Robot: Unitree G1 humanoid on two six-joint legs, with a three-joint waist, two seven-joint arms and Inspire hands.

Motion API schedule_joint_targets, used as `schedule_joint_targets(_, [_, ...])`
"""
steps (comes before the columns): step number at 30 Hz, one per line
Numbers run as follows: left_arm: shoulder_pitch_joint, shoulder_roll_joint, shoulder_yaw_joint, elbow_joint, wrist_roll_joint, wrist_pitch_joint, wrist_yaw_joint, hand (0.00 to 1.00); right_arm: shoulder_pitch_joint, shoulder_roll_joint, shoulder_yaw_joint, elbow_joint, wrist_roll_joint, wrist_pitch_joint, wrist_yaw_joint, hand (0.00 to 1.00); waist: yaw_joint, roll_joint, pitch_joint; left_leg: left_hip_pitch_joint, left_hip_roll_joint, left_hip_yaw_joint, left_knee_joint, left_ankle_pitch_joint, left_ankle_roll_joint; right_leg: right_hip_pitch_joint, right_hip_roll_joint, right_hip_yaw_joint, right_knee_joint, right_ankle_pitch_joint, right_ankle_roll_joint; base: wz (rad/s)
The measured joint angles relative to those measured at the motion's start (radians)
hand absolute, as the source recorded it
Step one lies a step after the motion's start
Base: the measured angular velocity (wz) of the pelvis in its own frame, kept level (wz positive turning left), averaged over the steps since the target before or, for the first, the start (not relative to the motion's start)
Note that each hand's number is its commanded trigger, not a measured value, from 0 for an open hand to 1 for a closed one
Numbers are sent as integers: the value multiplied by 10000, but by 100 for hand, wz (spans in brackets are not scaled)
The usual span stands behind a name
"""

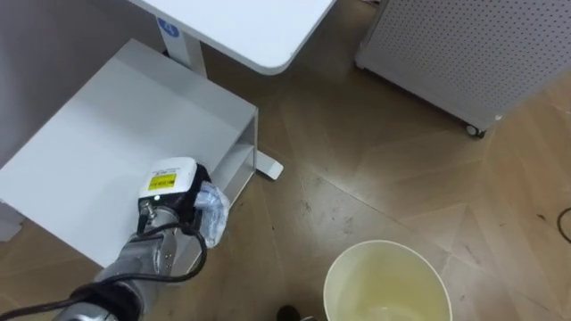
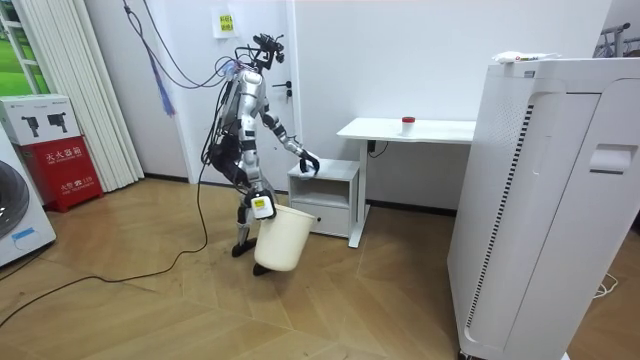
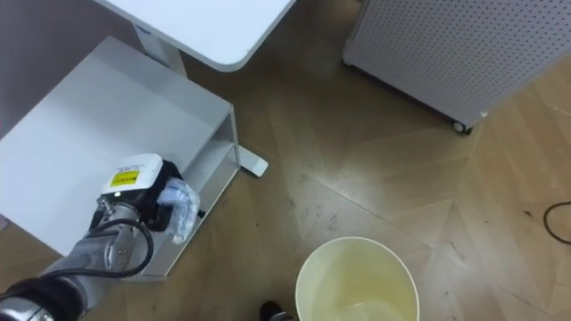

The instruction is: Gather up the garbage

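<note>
Working down from the biggest thing, the perforated white unit (image 1: pixel 464 53) and the tabletop (image 1: pixel 259 27) sit well apart from the action, so I expect no trouble from them unless the robot steps forward. The low white cabinet (image 1: pixel 116 134) is the nearer worry. The left hand (image 1: pixel 174 189) hangs over its front edge, and a sideways swing toward the bin could clip that corner and jar the grasp. The bin (image 1: pixel 384 254) is my main concern. In the eye views its mouth lies low and to the robot's right, well apart from the loaded hand. In the room view it hangs tilted at the robot's side from the right hand (image 2: pixel 262 207), and I cannot tell how firmly that hand has it. If the bin sways or tips further while the other arm crosses, the mouth may not be where I aim. The left hand itself is curled round the garbage (image 1: pixel 212 209), a crumpled clear wrapper that bulges out past the fingers on the bin side. It looks light and springy, so I judge it could slip from a loose hold or cling to the hand on release. If it drops before it is over the mouth, it lands on the floor or slides into the cabinet's open shelf.
</note>
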Motion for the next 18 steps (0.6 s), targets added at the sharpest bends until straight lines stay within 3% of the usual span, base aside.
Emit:
schedule_joint_targets(5, [259,0,177,-9,-186,-57,-63,100,-27,4,9,-4,347,-77,-118,100,105,-4,-3,-25,-14,-22,13,0,1,-4,-13,-21,-13,15,3,0])
schedule_joint_targets(8, [486,-155,383,-40,-403,-132,-263,100,-3,129,36,-191,357,-210,-361,100,181,-5,-4,-82,-10,-32,7,2,4,-27,-19,-16,-30,26,6,0])
schedule_joint_targets(16, [807,-936,472,-676,-1860,-1002,-638,100,-556,832,189,-306,132,-1059,-490,100,319,-14,-23,-69,-184,-237,-63,24,30,83,-239,-272,-89,34,7,5])
schedule_joint_targets(18, [1253,-1397,206,-1386,-2331,-1222,-781,100,-686,1049,516,-323,85,-1195,-457,100,330,-10,-41,89,-212,-277,-157,59,66,332,-262,-357,-246,60,50,12])
